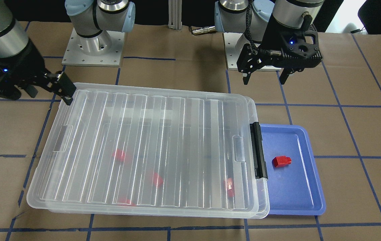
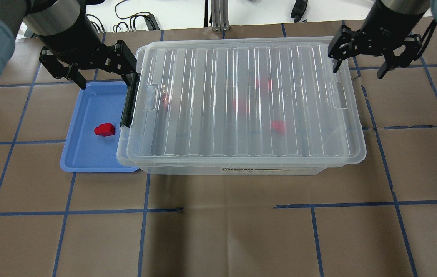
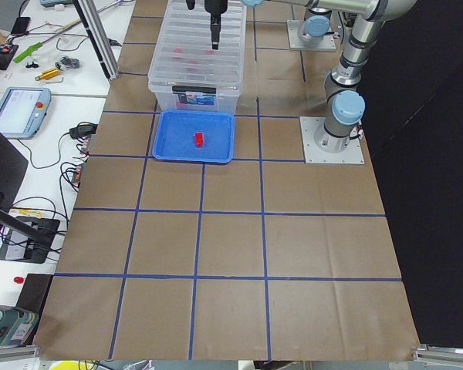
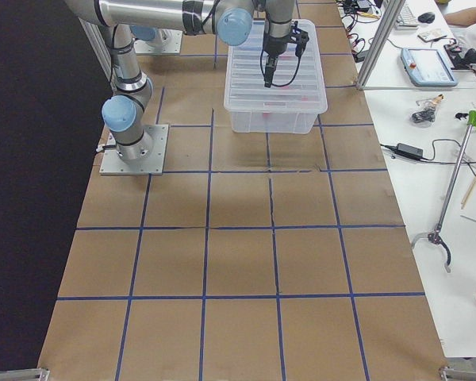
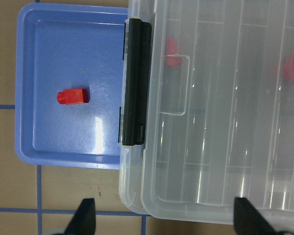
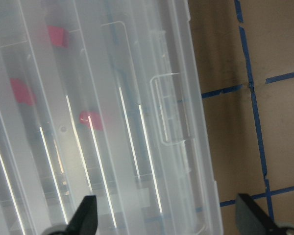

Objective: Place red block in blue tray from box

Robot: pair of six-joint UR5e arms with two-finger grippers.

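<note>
Though hidden in the exterior right view, the small bright-red plastic block (image 2: 104, 130) is seen overhead lying in the flat periwinkle-blue plastic tray (image 2: 83, 154), beside the large clear lidded box (image 2: 210, 134). The left gripper (image 2: 106, 82) and right gripper (image 2: 358, 72) are held spread wide and empty at the box's ends.

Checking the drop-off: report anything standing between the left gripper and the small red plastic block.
Nothing visible does. The small red plastic block lies uncovered on the flat periwinkle-blue plastic tray, apart from the black latch bar of the large clear plastic bin; the left gripper hangs open above.
</note>
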